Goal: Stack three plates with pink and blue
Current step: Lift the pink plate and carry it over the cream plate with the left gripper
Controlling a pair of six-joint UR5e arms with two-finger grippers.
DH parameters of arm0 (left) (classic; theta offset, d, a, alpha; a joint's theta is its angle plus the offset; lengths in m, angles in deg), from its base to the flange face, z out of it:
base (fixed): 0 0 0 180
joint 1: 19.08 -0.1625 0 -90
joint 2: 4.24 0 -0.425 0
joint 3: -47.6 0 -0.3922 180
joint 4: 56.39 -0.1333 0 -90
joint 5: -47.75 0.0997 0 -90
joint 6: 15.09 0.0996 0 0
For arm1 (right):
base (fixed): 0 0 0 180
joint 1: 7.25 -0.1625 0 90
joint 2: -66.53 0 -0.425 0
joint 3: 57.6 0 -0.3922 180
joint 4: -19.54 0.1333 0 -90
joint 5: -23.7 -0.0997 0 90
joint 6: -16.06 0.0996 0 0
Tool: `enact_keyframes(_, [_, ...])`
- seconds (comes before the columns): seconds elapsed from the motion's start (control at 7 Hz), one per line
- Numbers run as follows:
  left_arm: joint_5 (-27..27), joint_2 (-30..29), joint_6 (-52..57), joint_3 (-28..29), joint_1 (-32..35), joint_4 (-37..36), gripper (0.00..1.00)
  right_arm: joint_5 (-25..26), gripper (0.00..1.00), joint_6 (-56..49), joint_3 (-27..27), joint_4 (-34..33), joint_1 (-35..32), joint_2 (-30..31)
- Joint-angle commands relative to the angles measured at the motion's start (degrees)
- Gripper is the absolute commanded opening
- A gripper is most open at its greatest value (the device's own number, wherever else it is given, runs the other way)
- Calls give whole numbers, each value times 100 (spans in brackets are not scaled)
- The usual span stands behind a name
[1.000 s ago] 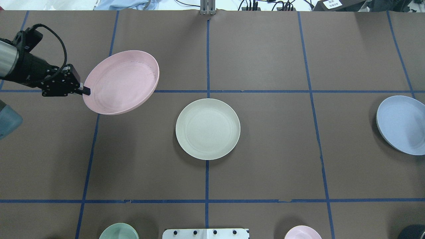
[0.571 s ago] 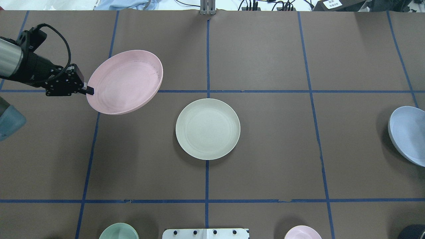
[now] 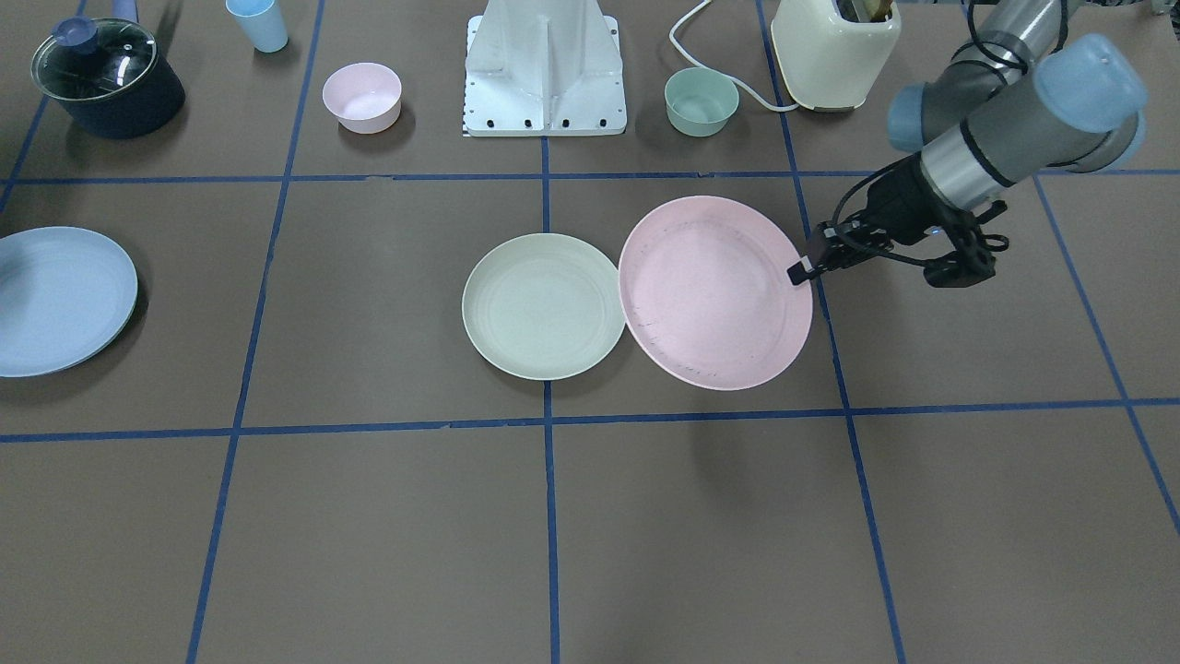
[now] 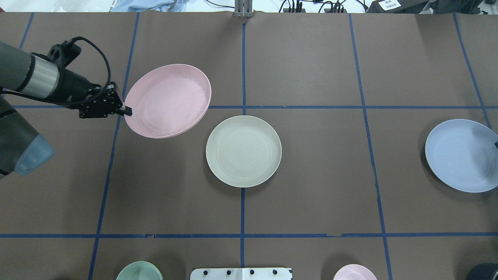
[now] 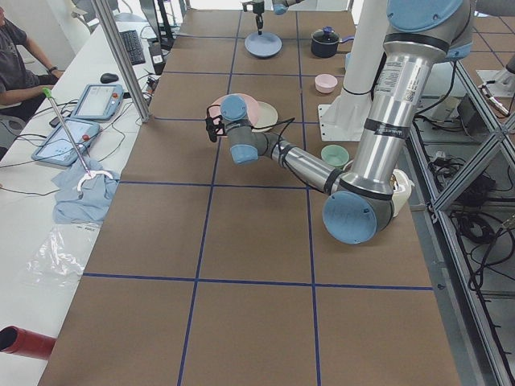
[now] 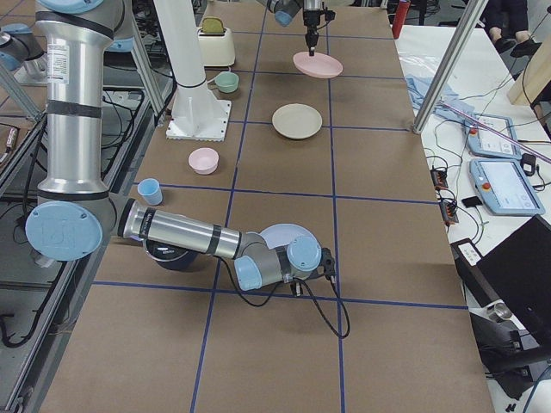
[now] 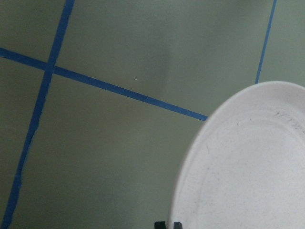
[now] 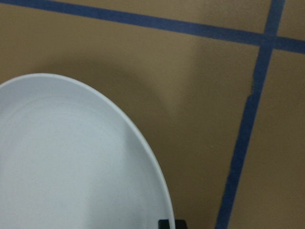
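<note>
The cream-white plate [image 4: 243,151] lies flat at the table's centre, also in the front view [image 3: 544,304]. My left gripper [image 4: 126,111] is shut on the rim of the pale pink plate [image 4: 167,101] and holds it tilted above the table, just left of the cream plate; in the front view the pink plate [image 3: 714,290] slightly overlaps the cream plate's edge. The left wrist view shows the pink plate [image 7: 248,167]. The pale blue plate [image 4: 461,155] is at the far right, held by its rim in my right gripper [image 8: 167,223], which is mostly outside the overhead view.
Along the robot's side stand a small pink bowl [image 3: 361,95], a mint-green bowl [image 3: 701,100], a lidded dark pot [image 3: 106,78], a blue cup [image 3: 258,23], a cream toaster [image 3: 834,51] and the white robot base [image 3: 546,74].
My left gripper has carried the pink plate to the right, toward the cream plate. The blue plate first slid toward the right edge, then came back left, further into view.
</note>
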Motion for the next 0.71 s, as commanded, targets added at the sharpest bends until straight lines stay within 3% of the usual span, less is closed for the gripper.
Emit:
enact_keyframes(0.0, [853,-619,-432,-26,-767,-678,0,-547,0,474,-350,0,-237,-15])
enact_keyframes(0.29, [1704,-798,-459,-175,-1503,-1087,0,-935,0,1070,-675,9,-370,-24])
enact_keyframes(0.57, [2104,-842,-451,-79,-1955,-1158,0,-971,0,1773,-1184,9,-370,-24])
